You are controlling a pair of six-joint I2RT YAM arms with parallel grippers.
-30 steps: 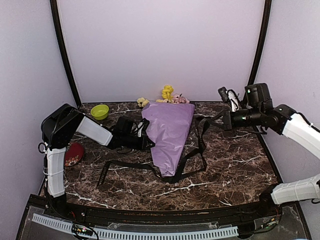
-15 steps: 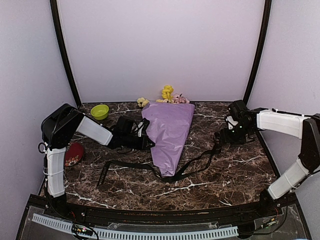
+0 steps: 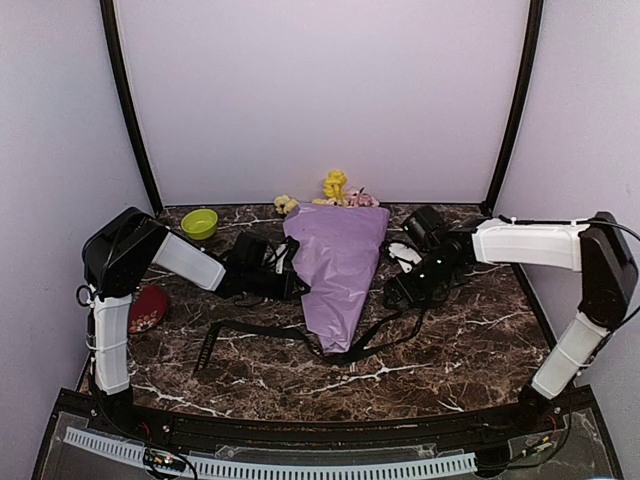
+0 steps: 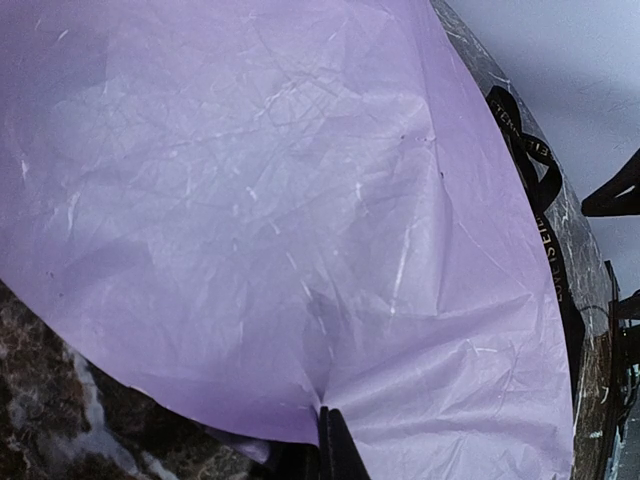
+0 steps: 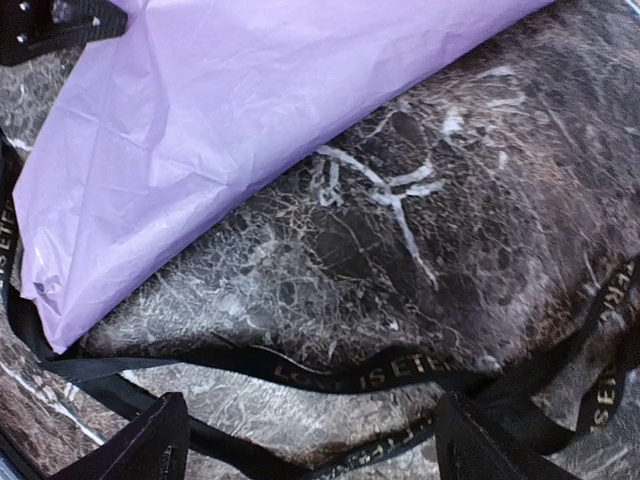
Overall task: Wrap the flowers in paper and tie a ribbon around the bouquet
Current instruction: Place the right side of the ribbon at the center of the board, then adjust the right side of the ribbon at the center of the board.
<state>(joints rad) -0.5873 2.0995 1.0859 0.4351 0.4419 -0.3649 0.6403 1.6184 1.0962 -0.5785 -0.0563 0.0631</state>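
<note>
You have the dark marble table with white veins, hard and glossy, and bare marble shows between the cone tip and the near edge. On it lies the bouquet, a flat cone with its wide mouth toward the back wall and its narrow tip toward you. The paper is thin lilac sheet, finely crinkled, with a soft curved edge. The ribbon is a flat black band with small pale lettering; it passes under the tip of the cone and loops loosely on both sides. The flowers, small yellow, cream and pink blooms, stick out at the mouth, close to the wall. A round green bowl sits in the back left corner. Your left gripper is closed, pinching the left edge of the paper. Your right gripper is spread wide and holds nothing, low over the ribbon, just right of the cone.
</note>
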